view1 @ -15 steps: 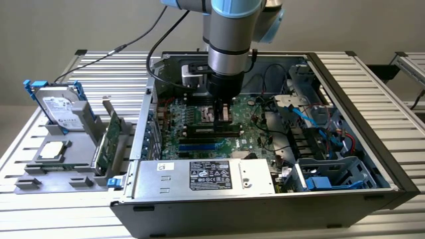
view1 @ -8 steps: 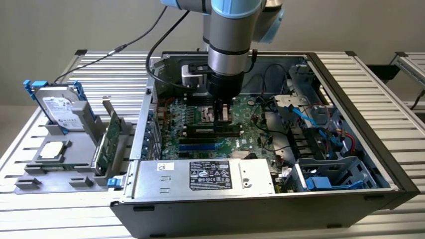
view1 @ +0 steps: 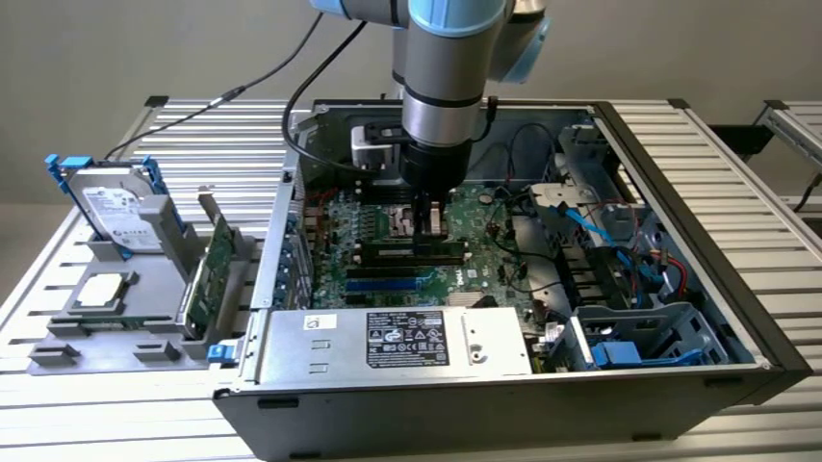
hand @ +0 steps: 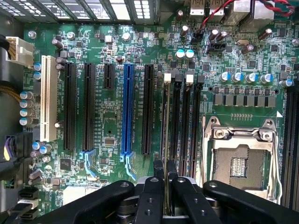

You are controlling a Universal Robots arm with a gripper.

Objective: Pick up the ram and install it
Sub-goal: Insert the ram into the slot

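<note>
The arm reaches down into the open case (view1: 719, 289), and its gripper (view1: 432, 214) hangs just over the board (view1: 337, 277), near the middle of the case. The two fingers (hand: 158, 170) are pinched close together on the ram (hand: 166, 140), which stands on its thin edge between them. In the wrist view the ram runs right along one of the long black slots (hand: 180, 121), the one with a white clip (hand: 167, 78) at its far end. I can't tell if the ram touches the slot or sits just above it. The empty socket (hand: 240, 163) is just beside those slots. In the exterior view, a grey tray (view1: 77, 342) sits outside the case at nine o'clock. On it are a hard drive (view1: 114, 207), a green card (view1: 212, 265) and a small silver chip (view1: 103, 289). The power box (view1: 398, 342) fills the case at six o'clock.
</note>
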